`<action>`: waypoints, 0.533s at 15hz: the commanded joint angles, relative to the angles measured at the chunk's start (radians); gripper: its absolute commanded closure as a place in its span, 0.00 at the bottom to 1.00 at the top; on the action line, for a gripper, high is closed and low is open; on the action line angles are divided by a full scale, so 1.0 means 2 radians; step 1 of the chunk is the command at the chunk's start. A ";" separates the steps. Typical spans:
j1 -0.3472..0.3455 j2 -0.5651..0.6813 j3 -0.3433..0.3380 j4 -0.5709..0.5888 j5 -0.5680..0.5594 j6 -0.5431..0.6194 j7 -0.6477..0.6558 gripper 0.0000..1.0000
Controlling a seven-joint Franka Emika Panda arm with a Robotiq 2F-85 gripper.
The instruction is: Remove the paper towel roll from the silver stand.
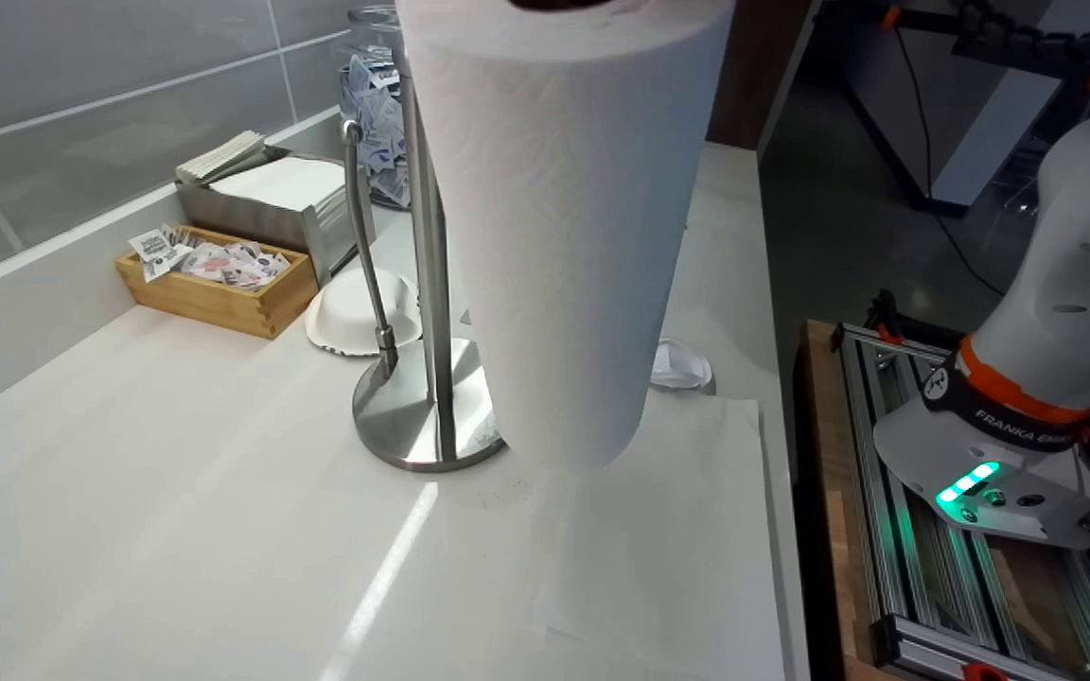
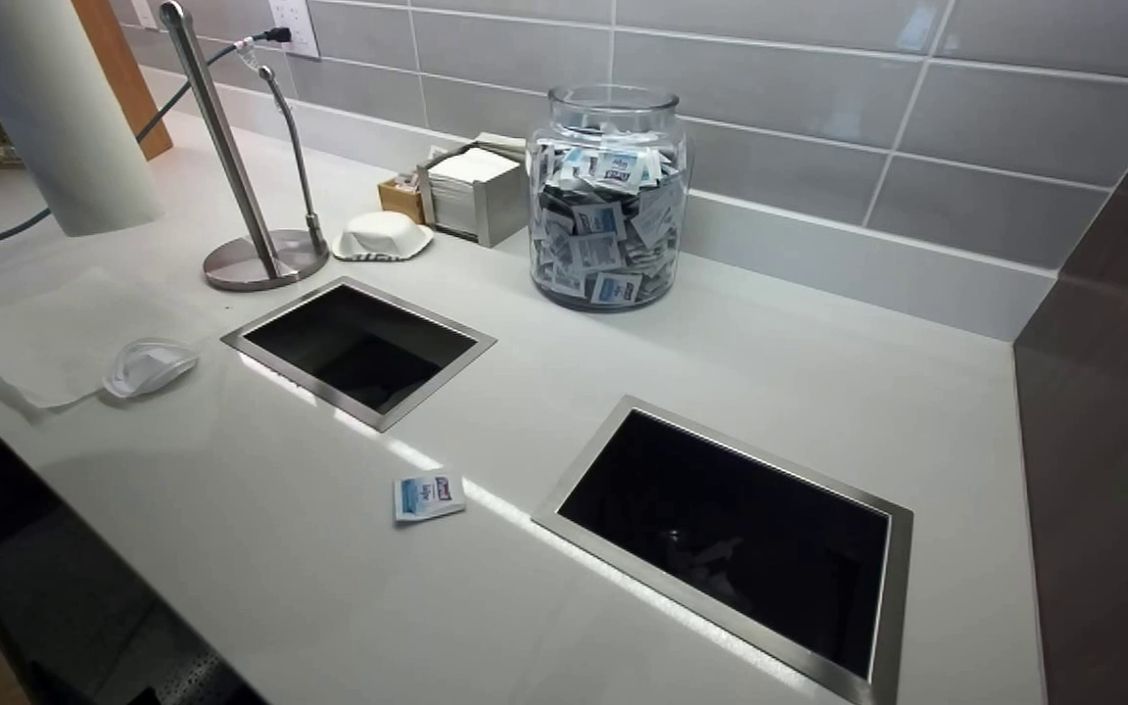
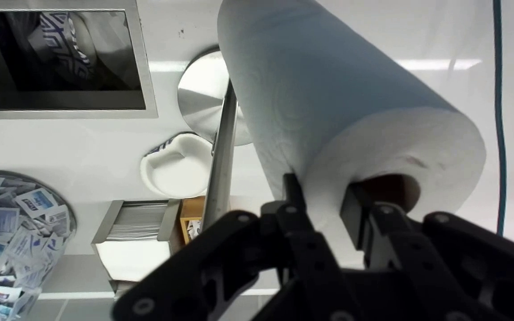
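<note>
Roll point(image 1: 573, 246) is thick, white, faintly embossed, w/ a brown tube hole. It's off the stand point(image 1: 408, 421), beside it, toward the open edge of the counter point(image 1: 176, 492). Gripper point(image 3: 322, 196) has it pinched, 1 finger in the hole, 1 outside. Near the back edge, a jar point(image 2: 613, 116) of pkts point(image 2: 608, 230): I make out PURELL, blurry. On the arm point(image 1: 1065, 274), FRANKA EM, rest unclear.

"Where is the paper towel roll point(image 1: 564, 265)?"

"Off the rod, near-upright just beside the silver stand point(image 2: 224, 147). It's a thick white cylinder; the wrist view shows the brown hole in its end."

"And the stand?"

"Upright on the desk point(image 1: 176, 492): round brushed base, bare rod, thin bent side arm."
</note>
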 commanded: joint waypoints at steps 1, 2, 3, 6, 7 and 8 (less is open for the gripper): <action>0.010 -0.011 -0.003 -0.045 0.002 0.063 -0.027 0.93; 0.012 -0.011 -0.004 -0.055 0.004 0.085 -0.032 0.93; 0.014 -0.011 -0.005 -0.063 0.007 0.101 -0.037 0.93; 0.026 -0.007 -0.011 -0.078 0.033 0.134 -0.052 0.93; 0.029 -0.007 -0.013 -0.081 0.041 0.136 -0.054 0.93; 0.033 -0.006 -0.015 -0.083 0.051 0.136 -0.060 0.93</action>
